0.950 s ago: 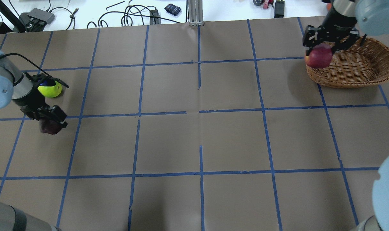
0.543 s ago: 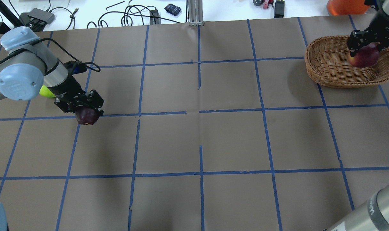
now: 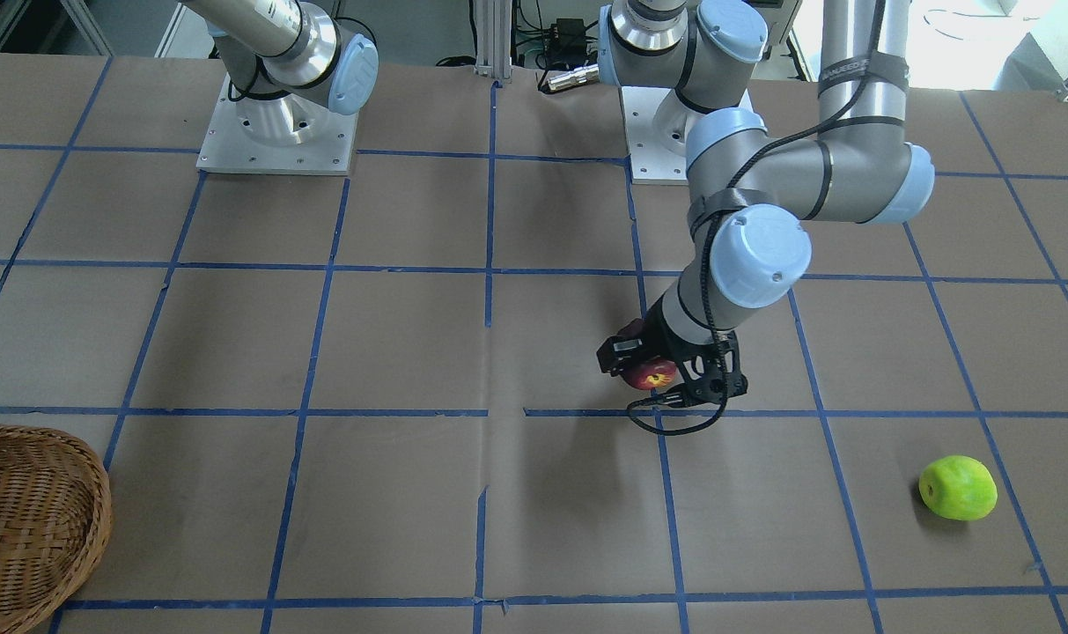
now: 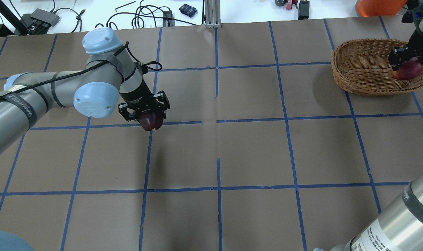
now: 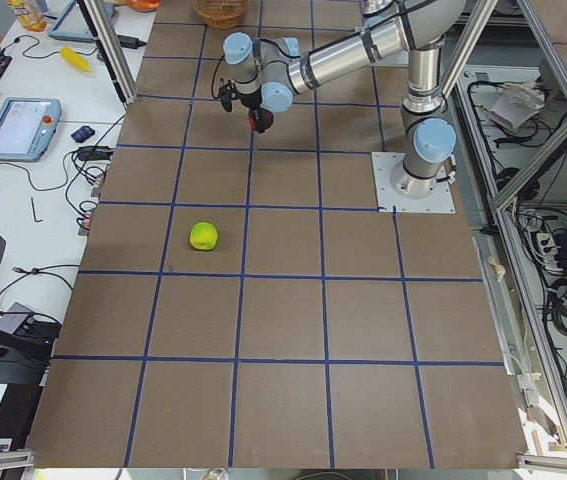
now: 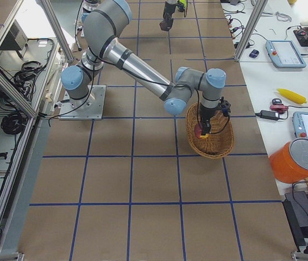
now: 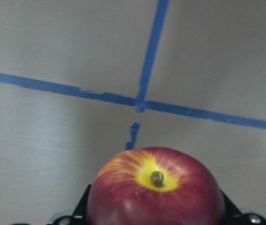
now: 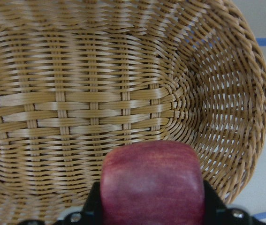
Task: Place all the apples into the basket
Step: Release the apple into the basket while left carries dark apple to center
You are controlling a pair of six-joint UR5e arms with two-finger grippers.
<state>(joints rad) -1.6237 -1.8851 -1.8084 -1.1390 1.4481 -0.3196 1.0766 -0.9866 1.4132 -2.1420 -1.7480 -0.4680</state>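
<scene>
Plainly, in the front-facing view the left claw (image 3: 667, 372) gripped the maroon apple (image 3: 646, 377) near the frame's middle. It was apparently raised off the bench (image 3: 234, 335) for carrying toward the basket (image 3: 23, 519) at lower left, and only flat paper lay between them. The green apple (image 3: 958, 487) sat alone at lower right, untouched.

From overhead, the right claw (image 4: 406, 65) clasped the red apple (image 4: 408, 72) above the basket's right-hand side at upper right, likely placed for release, with the rim close beside it.

The right wrist view showed only open weave beneath that apple, seemingly room enough to let go.
</scene>
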